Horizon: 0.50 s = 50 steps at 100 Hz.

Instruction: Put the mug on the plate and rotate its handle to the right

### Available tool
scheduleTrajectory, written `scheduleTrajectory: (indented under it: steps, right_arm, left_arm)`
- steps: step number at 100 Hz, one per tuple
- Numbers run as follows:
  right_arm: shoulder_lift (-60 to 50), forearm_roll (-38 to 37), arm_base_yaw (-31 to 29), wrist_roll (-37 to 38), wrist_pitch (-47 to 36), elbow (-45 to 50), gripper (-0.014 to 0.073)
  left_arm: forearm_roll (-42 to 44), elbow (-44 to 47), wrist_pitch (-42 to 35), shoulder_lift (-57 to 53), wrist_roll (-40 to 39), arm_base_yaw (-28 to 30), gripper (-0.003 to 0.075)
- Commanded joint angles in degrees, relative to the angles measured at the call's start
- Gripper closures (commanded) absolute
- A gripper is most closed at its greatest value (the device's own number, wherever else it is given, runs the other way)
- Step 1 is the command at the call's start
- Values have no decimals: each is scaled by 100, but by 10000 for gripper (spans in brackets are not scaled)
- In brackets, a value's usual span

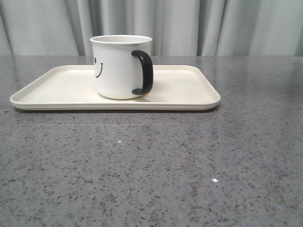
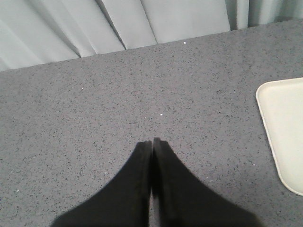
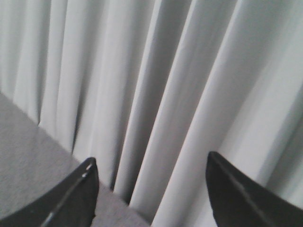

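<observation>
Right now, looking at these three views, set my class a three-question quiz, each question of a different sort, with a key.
1. True or false: the mug stands upright on the plate.
2. Seen from the front, the handle sits toward which side of the mug? A left, B right, C hidden behind.
3. Fill in: the left gripper is ___, the right gripper is ___.

Key: 1 true. 2 B. 3 shut; open. Neither gripper holds anything: the left hangs over bare table beside the plate's edge, the right faces the curtain.
</observation>
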Motion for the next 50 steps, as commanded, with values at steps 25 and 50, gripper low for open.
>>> scheduleTrajectory:
  steps: [25,50]
  right_arm:
    - [967,-581,507,958,1150,-801,106]
    - [1149,-1321,1300,1157,763,-871,106]
  left_arm:
    - [-57,-119,-316,-57,-55,8,740]
    - [-71,169,-307,-57,-55,8,740]
